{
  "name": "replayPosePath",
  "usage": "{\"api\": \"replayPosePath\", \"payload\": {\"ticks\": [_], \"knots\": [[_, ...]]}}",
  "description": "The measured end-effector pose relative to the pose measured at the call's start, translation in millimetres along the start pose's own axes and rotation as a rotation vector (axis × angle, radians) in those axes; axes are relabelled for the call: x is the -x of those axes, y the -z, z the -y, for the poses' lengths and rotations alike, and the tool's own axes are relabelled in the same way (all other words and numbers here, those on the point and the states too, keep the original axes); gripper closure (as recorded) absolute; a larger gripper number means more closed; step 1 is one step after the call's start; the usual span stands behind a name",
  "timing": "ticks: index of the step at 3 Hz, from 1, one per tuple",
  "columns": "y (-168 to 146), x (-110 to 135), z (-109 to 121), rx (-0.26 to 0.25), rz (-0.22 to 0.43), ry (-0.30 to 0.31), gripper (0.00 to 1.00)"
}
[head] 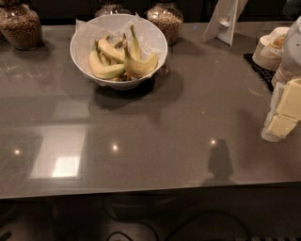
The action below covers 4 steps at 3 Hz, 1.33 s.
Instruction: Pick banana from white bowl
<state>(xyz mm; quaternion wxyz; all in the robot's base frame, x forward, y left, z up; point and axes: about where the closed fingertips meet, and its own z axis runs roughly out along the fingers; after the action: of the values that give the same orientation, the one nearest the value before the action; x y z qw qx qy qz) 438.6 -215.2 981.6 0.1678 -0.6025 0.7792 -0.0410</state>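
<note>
The white bowl (83, 34), lined with crinkled white paper, stands at the back left of the grey counter. Several yellow-green bananas (109, 69) lie in it, curved, with their stems pointing up and back. My gripper (284, 114), pale yellow and white, hangs at the far right edge of the view above the counter. It is well to the right of the bowl and nearer the front, apart from it, and nothing shows in it. Its shadow (220, 164) falls on the counter near the front edge.
Glass jars of grains stand at the back left (21, 26), behind the bowl (110, 7) and just right of it (164, 19). A white stand (223, 21) is at the back right. Stacked tan plates (269, 51) sit on a black mat (258, 70) at the right. The counter's front edge (141, 192) runs along the bottom.
</note>
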Motion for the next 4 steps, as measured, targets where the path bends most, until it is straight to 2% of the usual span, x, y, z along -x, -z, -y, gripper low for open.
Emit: {"api": "replayPosePath", "payload": {"ticks": [1,2,4], "knots": [[0.0,0.1,0.0,0.000,0.000,0.000,0.00],[-4.0,14.3,7.7,-0.035,0.065,0.016,0.00],[-21.1,116.4,50.0,-0.149,0.369,0.101,0.00]]}}
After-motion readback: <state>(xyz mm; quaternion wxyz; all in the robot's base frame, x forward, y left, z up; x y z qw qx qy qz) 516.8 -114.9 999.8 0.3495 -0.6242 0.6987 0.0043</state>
